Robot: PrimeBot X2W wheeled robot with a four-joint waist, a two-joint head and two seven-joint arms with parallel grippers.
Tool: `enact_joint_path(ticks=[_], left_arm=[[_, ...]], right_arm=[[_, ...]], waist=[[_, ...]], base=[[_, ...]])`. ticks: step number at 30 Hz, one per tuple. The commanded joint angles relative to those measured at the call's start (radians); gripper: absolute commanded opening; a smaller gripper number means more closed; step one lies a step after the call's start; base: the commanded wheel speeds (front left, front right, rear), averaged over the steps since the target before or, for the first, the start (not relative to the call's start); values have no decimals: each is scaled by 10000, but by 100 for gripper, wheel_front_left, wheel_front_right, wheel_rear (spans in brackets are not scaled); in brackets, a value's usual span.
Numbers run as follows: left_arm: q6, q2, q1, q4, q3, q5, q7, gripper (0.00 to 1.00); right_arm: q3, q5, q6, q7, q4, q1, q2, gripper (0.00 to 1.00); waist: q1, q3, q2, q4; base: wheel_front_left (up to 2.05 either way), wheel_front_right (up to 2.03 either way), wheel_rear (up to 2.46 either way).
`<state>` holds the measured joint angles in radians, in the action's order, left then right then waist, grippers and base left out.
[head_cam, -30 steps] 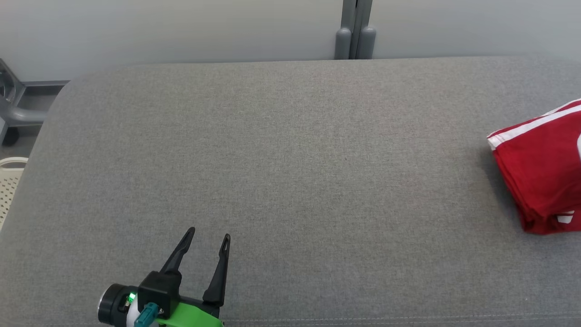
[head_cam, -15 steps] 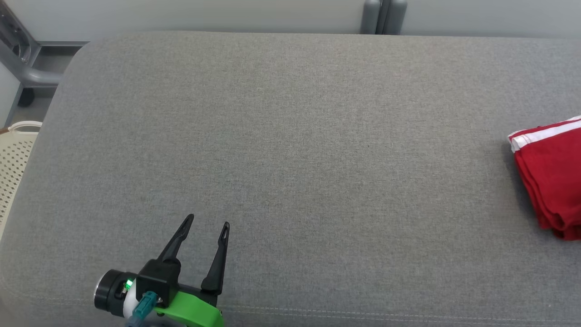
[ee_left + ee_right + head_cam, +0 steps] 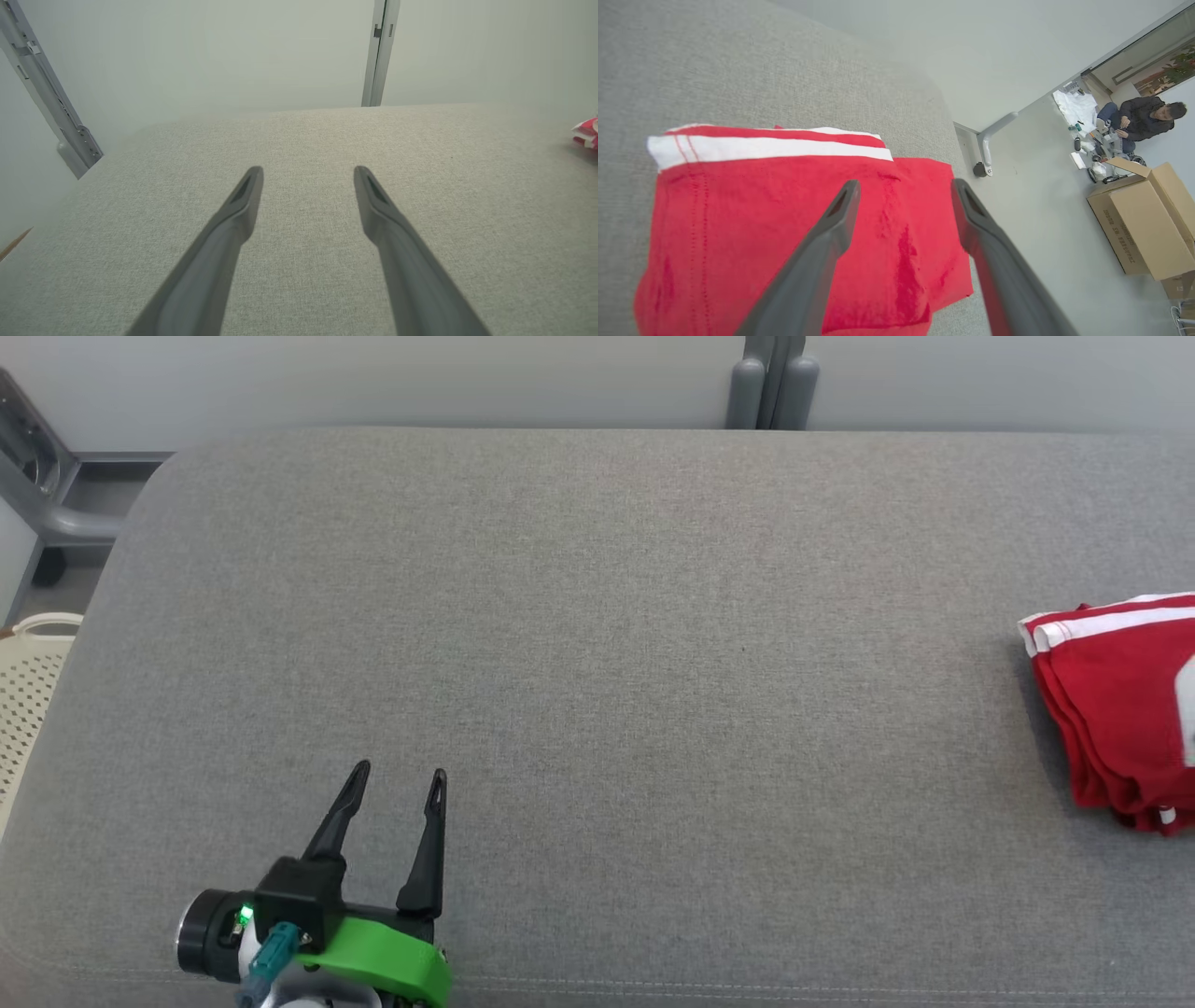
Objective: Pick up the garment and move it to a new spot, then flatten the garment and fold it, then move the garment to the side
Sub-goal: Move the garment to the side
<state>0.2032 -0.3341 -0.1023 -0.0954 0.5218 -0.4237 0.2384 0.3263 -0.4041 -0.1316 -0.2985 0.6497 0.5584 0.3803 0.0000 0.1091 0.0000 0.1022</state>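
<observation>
Beyond the red garment [image 3: 738, 210] — a cardboard box [image 3: 1141, 226], lettering unreadable.

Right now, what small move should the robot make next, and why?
Probably lift the right gripper up and away from the garment. The garment already lies folded at the right side of the cushion, and the jaws stand open over it, gripping nothing, so the job looks done.

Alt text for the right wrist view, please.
A folded red garment with white stripes lies near the edge of the grey cushion, below the right gripper, whose jaws are open and empty. Beyond: a cardboard box and a seated person.
</observation>
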Motion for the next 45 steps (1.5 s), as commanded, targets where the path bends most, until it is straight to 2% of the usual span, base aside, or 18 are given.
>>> enact_joint_path(ticks=[1,5,8,13,20,25,30,36,45], left_arm=[[80,26,126,108,-150,-109,83,100],[117,106,427,90,-413,-501,94,100],[339,158,660,31,-692,-761,69,100],[563,65,875,-44,-970,-1001,27,100],[809,-129,1088,-199,-1168,-985,52,100],[849,-251,1187,-259,-1200,-1014,22,100],[757,-371,1348,-284,-1304,-1138,69,100],[176,-493,1592,-280,-1369,-1220,187,100],[190,-410,2057,-342,-1413,-1058,254,100]], right_arm=[[-136,221,20,383,-98,-137,-137,100],[-315,1129,20,1690,-226,-424,-507,100],[-383,1850,18,2674,-429,-689,-946,100],[-808,2676,18,3640,-1059,-1347,-1652,100],[-828,3473,18,3597,-2325,-2504,-2646,100],[-1228,3767,18,3603,-3214,-3456,-3055,100],[-1682,4248,18,3617,-3852,-4216,-3216,100],[-2227,5574,18,3770,-4405,-5312,-3277,100],[-2954,6182,17,3976,-4381,-6083,-3279,100]], waist=[[0,-227,0,-106],[0,-640,0,-189],[0,-1007,0,-241],[0,-1391,0,-240],[0,-1748,0,-117],[0,-1963,0,10],[0,-2131,0,50],[0,-2350,0,-21],[0,-2516,0,-268]], base=[[0,0,0],[0,0,0],[0,0,0],[0,0,0],[0,0,0],[0,0,0],[0,0,0],[0,0,0],[0,0,0]])
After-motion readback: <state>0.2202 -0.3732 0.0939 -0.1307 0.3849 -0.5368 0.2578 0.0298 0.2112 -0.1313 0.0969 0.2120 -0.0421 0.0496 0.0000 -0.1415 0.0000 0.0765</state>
